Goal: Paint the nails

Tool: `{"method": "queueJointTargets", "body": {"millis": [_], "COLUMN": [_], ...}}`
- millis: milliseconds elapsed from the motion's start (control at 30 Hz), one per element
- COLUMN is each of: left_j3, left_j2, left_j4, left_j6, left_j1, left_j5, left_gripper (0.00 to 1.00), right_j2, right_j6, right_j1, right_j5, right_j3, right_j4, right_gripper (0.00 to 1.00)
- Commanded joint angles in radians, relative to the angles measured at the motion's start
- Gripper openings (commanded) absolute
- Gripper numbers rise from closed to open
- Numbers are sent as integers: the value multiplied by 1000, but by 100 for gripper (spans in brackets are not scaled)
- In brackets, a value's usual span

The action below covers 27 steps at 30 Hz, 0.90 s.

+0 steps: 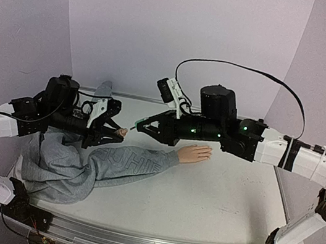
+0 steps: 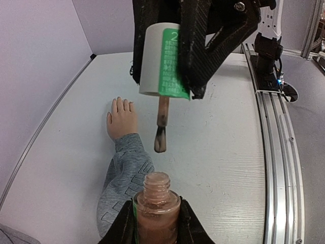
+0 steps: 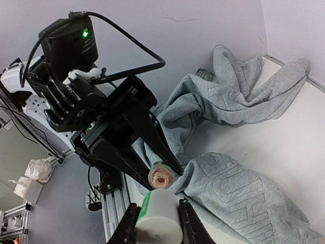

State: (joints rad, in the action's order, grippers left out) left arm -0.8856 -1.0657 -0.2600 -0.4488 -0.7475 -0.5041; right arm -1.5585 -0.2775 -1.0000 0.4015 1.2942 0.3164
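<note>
While clamping the open bottle (image 2: 156,208) in the left fingers (image 2: 121,229) and the brush cap (image 2: 161,58) in the right fingers (image 3: 131,229), apparently done dipping: wet brush (image 2: 160,140) clear of its neck. Next, carry it to the nails (image 2: 122,101) on the mannequin hand (image 2: 122,122), right of the middle of the surface (image 1: 232,196), and touch lightly.

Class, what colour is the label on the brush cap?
Green, on the white brush cap; clearest in the left wrist view.

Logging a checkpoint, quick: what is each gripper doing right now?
Left gripper: shut on the polish bottle.
Right gripper: shut on the white brush cap.
</note>
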Motion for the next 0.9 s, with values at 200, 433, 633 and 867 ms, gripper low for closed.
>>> {"method": "queueJointTargets", "body": {"millis": [200, 433, 633, 867], "left_j3": [-7, -9, -7, -7], "left_j2": [12, 6, 8, -3], "left_j4": [36, 36, 35, 34], "left_j6": [-7, -7, -9, -10], "left_j1": [-9, -10, -12, -13], "left_j5": [-31, -30, 0, 16], "left_gripper": [0, 0, 0, 0], "right_j2": [-37, -32, -2, 13], "right_j6": [3, 10, 18, 23], "right_j1": [-9, -9, -9, -11], "right_j5": [20, 14, -11, -6], "right_j3": [65, 65, 39, 21], "right_j4": [49, 51, 52, 58], "right_gripper": [0, 0, 0, 0]}}
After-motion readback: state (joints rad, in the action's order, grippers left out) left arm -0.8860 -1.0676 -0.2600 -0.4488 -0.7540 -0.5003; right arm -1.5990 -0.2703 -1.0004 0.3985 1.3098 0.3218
